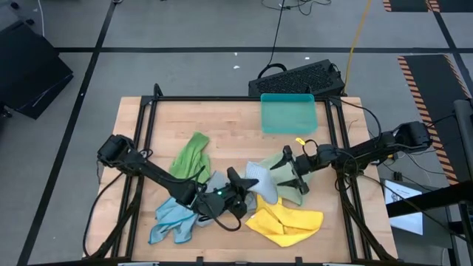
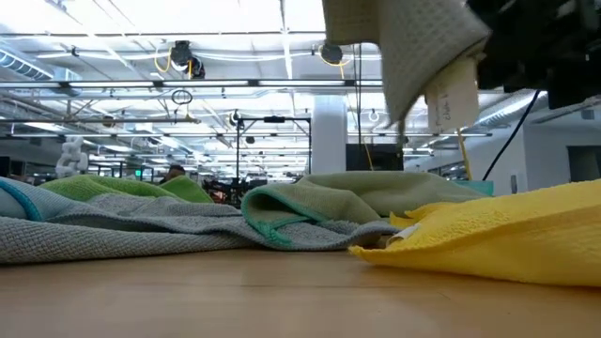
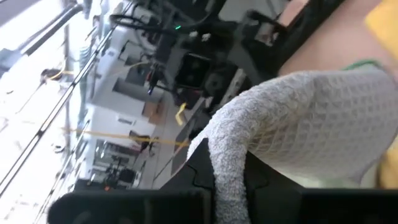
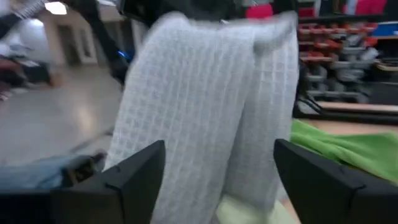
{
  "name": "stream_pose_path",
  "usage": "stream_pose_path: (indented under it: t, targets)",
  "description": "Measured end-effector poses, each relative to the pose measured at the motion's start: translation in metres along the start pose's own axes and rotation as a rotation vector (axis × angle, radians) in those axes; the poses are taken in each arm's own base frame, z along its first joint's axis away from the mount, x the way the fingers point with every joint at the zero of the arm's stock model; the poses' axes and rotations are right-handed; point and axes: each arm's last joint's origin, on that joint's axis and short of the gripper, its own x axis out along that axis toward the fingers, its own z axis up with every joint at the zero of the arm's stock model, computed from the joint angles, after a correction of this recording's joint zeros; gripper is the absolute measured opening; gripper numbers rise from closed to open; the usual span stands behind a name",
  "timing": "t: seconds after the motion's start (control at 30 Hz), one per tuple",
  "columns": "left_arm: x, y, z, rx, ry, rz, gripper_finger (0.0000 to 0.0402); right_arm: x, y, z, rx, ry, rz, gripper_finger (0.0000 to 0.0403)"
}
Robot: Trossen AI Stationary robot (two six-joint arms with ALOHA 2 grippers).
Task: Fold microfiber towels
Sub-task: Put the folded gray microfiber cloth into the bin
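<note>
Wooden table (image 1: 222, 122) carries loose towels; you are mid-lift with the pale towel (image 1: 262, 181), pinched in your shut left claw (image 1: 247, 183). Your right claw (image 1: 295, 171) gapes wide around its hanging edge without gripping, so I judge closing there comes next.

Two slim black jointed arms with loose black cables, left claw (image 1: 238, 182) showing a small green light, right claw (image 1: 295, 171) with dark angular fingers (image 4: 134, 180).

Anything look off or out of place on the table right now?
Nothing damaged or spilled. The towels lie in a crumpled heap, none folded: bright green towel, light blue towel, yellow towel. The left gripper holds a pale grey-white towel lifted; the right gripper is open beside it.
</note>
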Motion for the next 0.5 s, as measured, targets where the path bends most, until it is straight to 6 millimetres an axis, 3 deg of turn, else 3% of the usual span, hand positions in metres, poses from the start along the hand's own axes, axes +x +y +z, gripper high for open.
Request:
stream_pose_path:
  t: [0.23,0.5]
  targets:
    - [0.001,-0.003,0.0,-0.005,-0.05,-0.059,0.0017,0.001,-0.008,0.002,0.15,0.001,-0.039,0.0362]
    - [0.0,-0.008,0.0,0.012,-0.13,-0.163,0.0017,0.01,-0.009,0.004,0.226,0.032,0.062,0.0379]
